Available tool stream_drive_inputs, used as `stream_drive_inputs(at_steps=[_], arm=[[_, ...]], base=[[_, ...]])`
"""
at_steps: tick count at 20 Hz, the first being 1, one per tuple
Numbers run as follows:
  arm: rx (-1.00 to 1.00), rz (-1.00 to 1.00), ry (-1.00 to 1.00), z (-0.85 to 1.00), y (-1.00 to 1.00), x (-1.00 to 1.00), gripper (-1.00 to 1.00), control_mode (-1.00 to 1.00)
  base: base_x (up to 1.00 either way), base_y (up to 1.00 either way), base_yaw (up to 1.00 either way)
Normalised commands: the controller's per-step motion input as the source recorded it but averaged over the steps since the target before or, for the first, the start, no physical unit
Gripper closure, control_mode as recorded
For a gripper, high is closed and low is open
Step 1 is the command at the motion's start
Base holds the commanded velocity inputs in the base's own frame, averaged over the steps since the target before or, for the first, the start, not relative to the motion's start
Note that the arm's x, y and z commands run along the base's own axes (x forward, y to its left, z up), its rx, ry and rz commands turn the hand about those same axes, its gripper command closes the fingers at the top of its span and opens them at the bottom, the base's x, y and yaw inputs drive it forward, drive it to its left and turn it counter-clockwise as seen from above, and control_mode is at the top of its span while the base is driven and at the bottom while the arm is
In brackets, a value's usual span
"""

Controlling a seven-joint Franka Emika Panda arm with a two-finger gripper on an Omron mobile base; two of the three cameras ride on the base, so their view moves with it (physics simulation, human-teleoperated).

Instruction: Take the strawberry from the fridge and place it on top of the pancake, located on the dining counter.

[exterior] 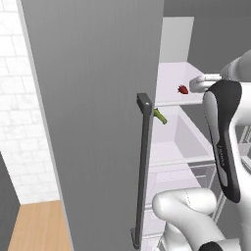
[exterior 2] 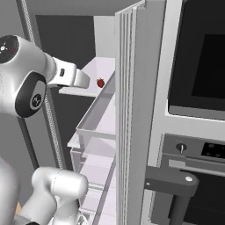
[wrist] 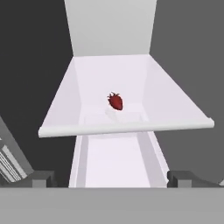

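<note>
From the left base view, the fridge shows its grey door swung open with a long dark bar handle, and a slim green vegetable pokes out just behind that handle, below the upper shelf. The right base view instead takes in the black-fronted wall oven beside the fridge, with a knob panel under it. White brick wall and a patch of wooden floor lie to the left of the door.

Inside, white shelves step down, with a pale drawer bin under the upper one.

The strawberry lies near the middle of the upper shelf, untouched. The pincer hangs in front of the shelf's front edge, above it, well short of the berry. Its two dark fingertips stand wide apart, with nothing between them.
</note>
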Motion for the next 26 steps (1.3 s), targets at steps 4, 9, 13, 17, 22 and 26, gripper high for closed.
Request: stream_drive_inputs(at_steps=[4, 9, 13, 17, 22, 26], arm=[[0.0, 0.0, 0.0, -0.08, 0.0, 0.62, -1.0, -1.0], [0.0, 0.05, 0.0, -0.18, -0.03, 0.52, -1.0, -1.0], [0.0, 0.1, 0.08, -0.16, -0.16, 0.41, -1.0, -1.0], [0.0, 0.08, 0.04, -0.21, -0.16, 0.27, -1.0, -1.0], [-0.01, 0.0, 0.0, -0.17, 0.0, 0.44, -1.0, -1.0], [0.0, 0.0, 0.0, -0.23, 0.0, 0.44, -1.0, -1.0]], base=[[0.0, 0.0, 0.0], [0.0, 0.0, 0.0], [0.0, 0.0, 0.0], [0.0, 0.0, 0.0], [0.0, 0.0, 0.0], [0.0, 0.0, 0.0]])
